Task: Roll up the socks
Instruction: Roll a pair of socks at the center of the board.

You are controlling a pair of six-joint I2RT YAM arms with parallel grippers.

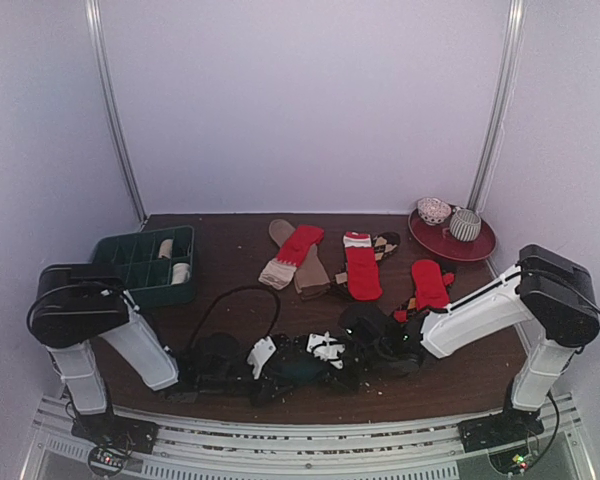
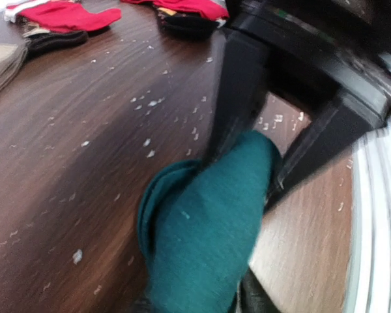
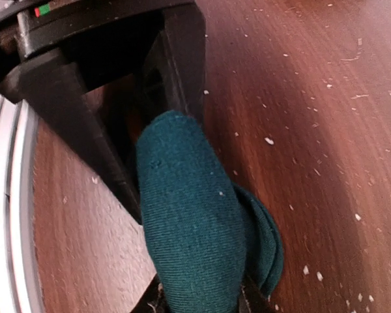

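teal sock (image 2: 202,235) sits inside the narrow jaws of left gripper (image 3: 163,163) and right gripper (image 2: 247,163); grip cannot be told, so it may unroll.

This is a robot test cell in a lab, not a home. Plain white walls (image 1: 300,100) box in a dark wooden table (image 1: 230,260), and metal posts (image 1: 115,120) rise at upper left and upper right. An aluminium rail (image 1: 310,440) crosses the bottom edge, where two arms (image 1: 130,340) are bolted. The socks (image 1: 362,268), a green compartment tray (image 1: 145,262) at left and a red plate (image 1: 455,243) at right lie like staged props.
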